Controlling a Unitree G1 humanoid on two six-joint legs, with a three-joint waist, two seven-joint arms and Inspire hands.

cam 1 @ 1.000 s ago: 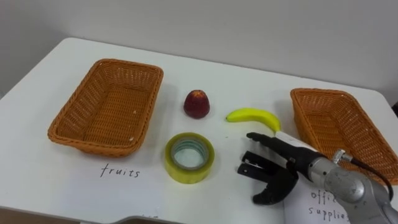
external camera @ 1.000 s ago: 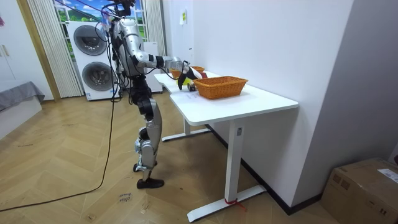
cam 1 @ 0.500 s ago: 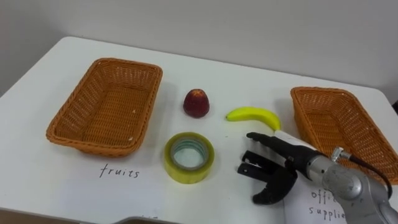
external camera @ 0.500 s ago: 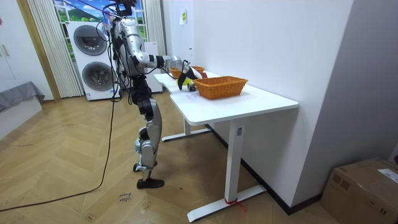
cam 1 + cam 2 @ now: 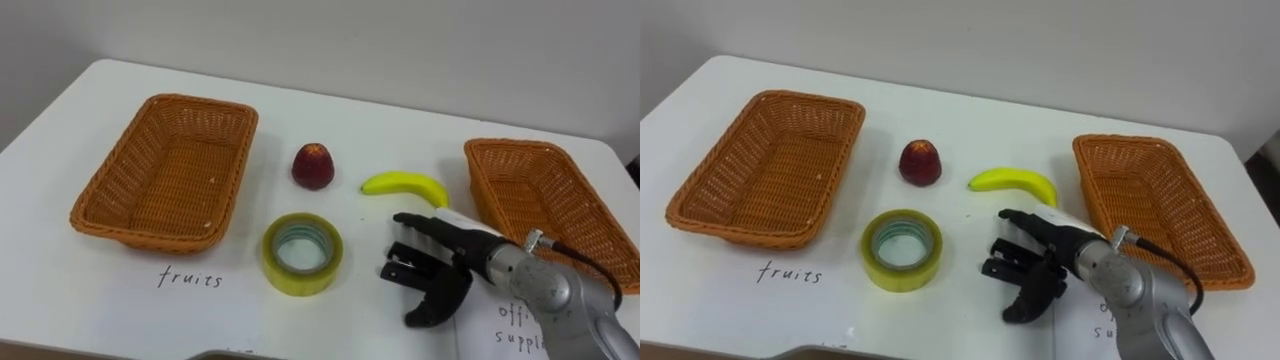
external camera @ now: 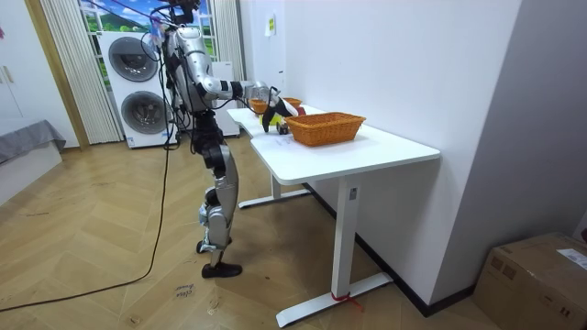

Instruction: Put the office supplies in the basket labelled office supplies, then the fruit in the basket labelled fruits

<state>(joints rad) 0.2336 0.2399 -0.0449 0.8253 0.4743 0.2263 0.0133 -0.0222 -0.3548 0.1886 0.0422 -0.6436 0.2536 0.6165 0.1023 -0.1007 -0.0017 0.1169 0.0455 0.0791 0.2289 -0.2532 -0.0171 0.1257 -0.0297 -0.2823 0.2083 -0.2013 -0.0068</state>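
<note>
On the white table [image 5: 380,130] a red apple [image 5: 313,166] and a yellow banana [image 5: 405,186] lie between two wicker baskets. A roll of yellow tape [image 5: 302,253] lies in front of the apple. The left basket [image 5: 165,170], by a handwritten "fruits" label [image 5: 189,279], holds nothing. The right basket [image 5: 545,205] stands by another handwritten label [image 5: 515,330]. My right hand [image 5: 432,270] rests open, right of the tape and just in front of the banana, touching neither. In the room view the right hand [image 6: 271,99] reaches over the table.
The table's front edge [image 5: 230,352] runs close under the tape. A grey wall rises behind the table. In the room view I stand at the table's long front side, with washing machines [image 6: 138,78] behind me.
The whole picture has shifted a little to the left. My right hand holds about the same place beside the tape.
</note>
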